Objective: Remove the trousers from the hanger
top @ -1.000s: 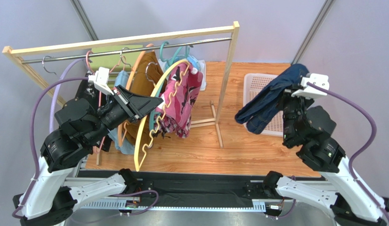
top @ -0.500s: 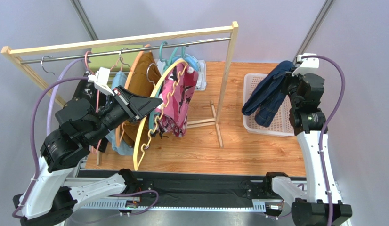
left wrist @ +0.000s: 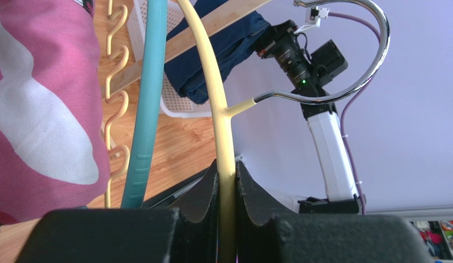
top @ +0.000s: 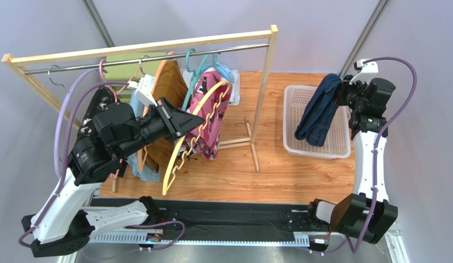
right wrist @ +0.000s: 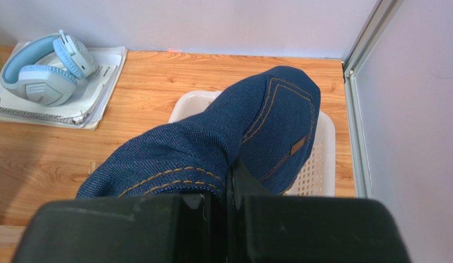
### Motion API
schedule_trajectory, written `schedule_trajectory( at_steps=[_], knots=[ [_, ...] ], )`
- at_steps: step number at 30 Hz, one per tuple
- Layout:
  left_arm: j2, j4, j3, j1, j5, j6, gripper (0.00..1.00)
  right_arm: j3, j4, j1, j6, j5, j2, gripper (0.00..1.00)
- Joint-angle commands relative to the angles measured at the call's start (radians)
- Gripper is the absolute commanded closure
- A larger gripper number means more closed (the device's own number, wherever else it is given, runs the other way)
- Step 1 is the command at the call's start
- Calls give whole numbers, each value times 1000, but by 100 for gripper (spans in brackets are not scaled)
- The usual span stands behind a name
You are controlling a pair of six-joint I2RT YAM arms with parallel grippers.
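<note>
My left gripper (top: 197, 120) is shut on the bare yellow hanger (top: 182, 150) and holds it tilted in front of the rack; in the left wrist view the hanger's arm (left wrist: 215, 82) runs between my jaws (left wrist: 227, 170). My right gripper (top: 339, 94) is shut on the dark navy trousers (top: 317, 109), which hang over the white basket (top: 292, 143); they fill the middle of the right wrist view (right wrist: 223, 142). On the rail hang the pink floral trousers (top: 208, 104), mustard-brown trousers (top: 169, 85), light blue trousers (top: 136, 101) and black speckled trousers (top: 94, 107).
The wooden rack (top: 264, 93) with its metal rail (top: 157, 58) stands mid-table, feet reaching forward. Blue headphones (right wrist: 45, 68) lie on papers (right wrist: 97, 90) behind the rack. A teal hanger (left wrist: 149, 98) hangs beside the yellow one. A grey frame post (top: 360, 38) rises near the right arm.
My right arm has come down, lowering the navy trousers over the basket. My left arm has shifted slightly right with the yellow hanger.
</note>
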Motion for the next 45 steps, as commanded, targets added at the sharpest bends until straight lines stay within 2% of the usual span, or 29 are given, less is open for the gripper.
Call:
schedule_trajectory(
  at_steps=[1, 7, 11, 16, 23, 29, 30, 35, 41, 45],
  knots=[
    [-5, 40, 36, 3, 33, 33, 100, 111, 89, -9, -76, -95, 20, 100],
    [-17, 25, 33, 3, 34, 50, 100, 151, 23, -8, -132, 27, 5, 100],
    [-28, 20, 33, 3, 28, 64, 100, 205, -86, -8, -164, 102, -15, 100],
    [-30, 20, 43, 3, 31, 78, 100, 168, -123, -8, -168, 227, -104, 100],
    [-36, 23, 36, 3, 36, 79, 100, 131, -123, 0, -144, 281, -114, 100],
    [-42, 26, 29, 3, 31, 82, 100, 168, -179, 144, -185, 417, 35, 100],
    [-47, 26, 26, 4, 30, 84, 100, 170, -183, 164, -187, 484, 58, 100],
    [-59, 31, -8, 4, 12, 75, 100, 177, -134, 284, -159, 540, 239, 100],
    [-67, 25, -28, 3, -4, 69, 100, 355, -207, 364, -98, 615, 501, 100],
    [-67, 20, -29, 4, -18, 62, 100, 418, -253, 396, -77, 649, 593, 92]
  ],
)
